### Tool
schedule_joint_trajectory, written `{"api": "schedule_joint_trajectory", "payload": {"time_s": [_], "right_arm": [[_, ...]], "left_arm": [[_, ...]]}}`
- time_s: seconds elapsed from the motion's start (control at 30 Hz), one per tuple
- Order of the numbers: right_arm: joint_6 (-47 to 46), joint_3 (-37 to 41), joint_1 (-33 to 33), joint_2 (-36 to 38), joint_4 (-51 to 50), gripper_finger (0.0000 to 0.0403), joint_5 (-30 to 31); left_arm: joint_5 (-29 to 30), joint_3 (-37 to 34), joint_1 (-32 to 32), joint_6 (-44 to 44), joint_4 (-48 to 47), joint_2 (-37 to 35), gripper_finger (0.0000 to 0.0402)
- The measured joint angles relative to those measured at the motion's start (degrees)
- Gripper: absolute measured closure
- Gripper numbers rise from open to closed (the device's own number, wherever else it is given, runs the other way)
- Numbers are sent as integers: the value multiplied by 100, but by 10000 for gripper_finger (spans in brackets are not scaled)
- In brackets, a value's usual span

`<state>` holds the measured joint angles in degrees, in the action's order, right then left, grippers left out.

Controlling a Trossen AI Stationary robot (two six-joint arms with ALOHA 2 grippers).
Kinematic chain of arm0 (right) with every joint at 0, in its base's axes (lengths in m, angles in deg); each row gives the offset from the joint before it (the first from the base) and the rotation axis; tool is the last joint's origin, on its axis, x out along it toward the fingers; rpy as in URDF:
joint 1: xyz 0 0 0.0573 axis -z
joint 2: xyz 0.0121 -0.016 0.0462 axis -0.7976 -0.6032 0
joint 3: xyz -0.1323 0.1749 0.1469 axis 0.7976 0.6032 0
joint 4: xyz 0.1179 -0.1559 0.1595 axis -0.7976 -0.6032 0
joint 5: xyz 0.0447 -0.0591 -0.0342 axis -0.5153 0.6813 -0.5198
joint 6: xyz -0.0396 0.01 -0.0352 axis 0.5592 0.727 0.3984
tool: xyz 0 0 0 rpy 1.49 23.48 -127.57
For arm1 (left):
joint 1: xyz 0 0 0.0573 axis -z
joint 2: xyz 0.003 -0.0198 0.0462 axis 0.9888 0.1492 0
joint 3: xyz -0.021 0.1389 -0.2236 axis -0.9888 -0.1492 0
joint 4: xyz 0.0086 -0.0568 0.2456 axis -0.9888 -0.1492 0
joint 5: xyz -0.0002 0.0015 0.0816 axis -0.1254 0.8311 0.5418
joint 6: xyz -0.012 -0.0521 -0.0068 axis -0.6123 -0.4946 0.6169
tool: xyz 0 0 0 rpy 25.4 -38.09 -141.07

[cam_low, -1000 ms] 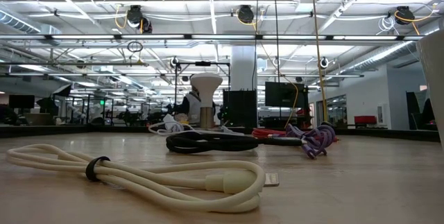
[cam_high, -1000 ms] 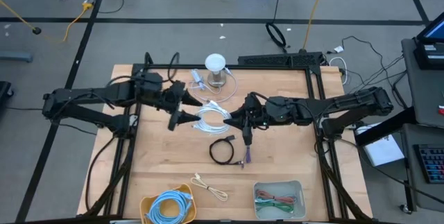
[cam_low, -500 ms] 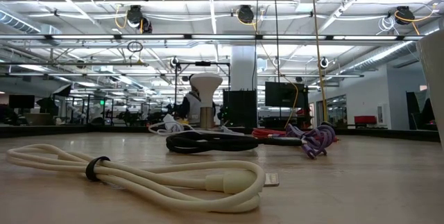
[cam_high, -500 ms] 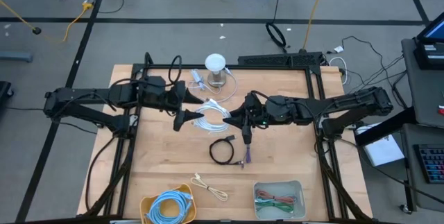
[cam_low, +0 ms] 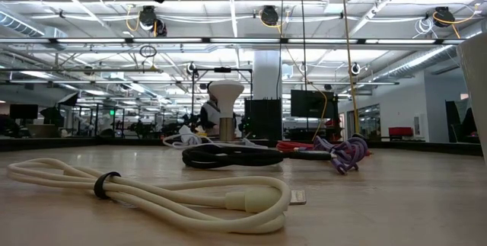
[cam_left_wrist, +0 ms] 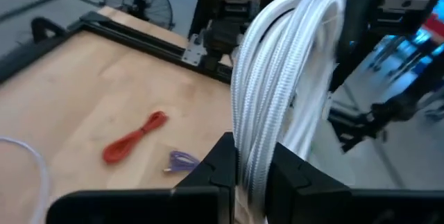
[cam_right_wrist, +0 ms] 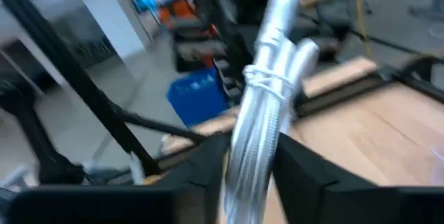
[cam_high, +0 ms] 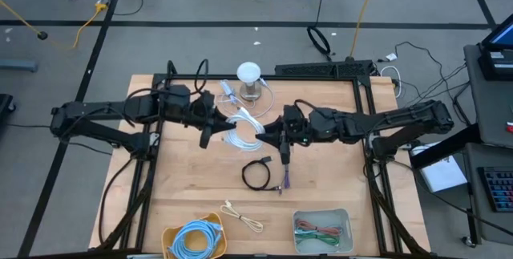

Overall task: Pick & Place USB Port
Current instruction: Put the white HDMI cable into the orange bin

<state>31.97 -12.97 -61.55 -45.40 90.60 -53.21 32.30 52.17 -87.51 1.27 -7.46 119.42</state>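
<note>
1. Wooden table filled the overhead shot, a black frame round its edges and grey floor with taped lines beyond.
2. Left gripper sat just left of centre, fingers pinched on the white coiled cable; its wrist camera showed the coil running straight up between the two dark pads.
3. Right gripper met it from 3 o'clock, clamped on the same bundle; its wrist view had the silvery strands squeezed between its fingers.
4. So the cable hung off the table between both claws, near the middle.
5. At 12 o'clock stood the white mushroom-shaped lamp.
6. Black cable loop lay at 6 o'clock of the grippers, purple cable just beside it.
7. Along the near edge: blue cable basket, cream cable, and grey tray.
</note>
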Motion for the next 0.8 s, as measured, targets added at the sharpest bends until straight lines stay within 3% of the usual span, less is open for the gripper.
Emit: {"api": "schedule_joint_trajectory", "payload": {"time_s": [0.23, 0.3, 0.37, 0.5, 0.57, 0.7, 0.8], "right_arm": [[89, -8, -115, 47, 1751, 154, -40], [128, -13, -132, 119, 1884, 128, 53], [154, -13, -138, 203, 1674, 109, 523], [542, -2, -152, 438, 1056, 97, 1957], [730, -8, -157, 529, 871, 97, 2383], [873, -10, -162, 605, 307, 101, 3026], [900, -2, -154, 605, 21, 102, 3230]], "left_arm": [[-466, -8, -69, -674, -208, -361, 366], [-532, -11, -72, -892, -354, -514, 366], [-799, -6, -70, -1153, -716, -750, 366], [-1445, 1, 191, -1721, -2165, -1111, 366], [-1553, -6, 519, -2009, -2957, -1260, 366], [-1351, -6, 1592, -2615, -4011, -1423, 366], [-921, -6, 2553, -3051, -4179, -1326, 366]]}}
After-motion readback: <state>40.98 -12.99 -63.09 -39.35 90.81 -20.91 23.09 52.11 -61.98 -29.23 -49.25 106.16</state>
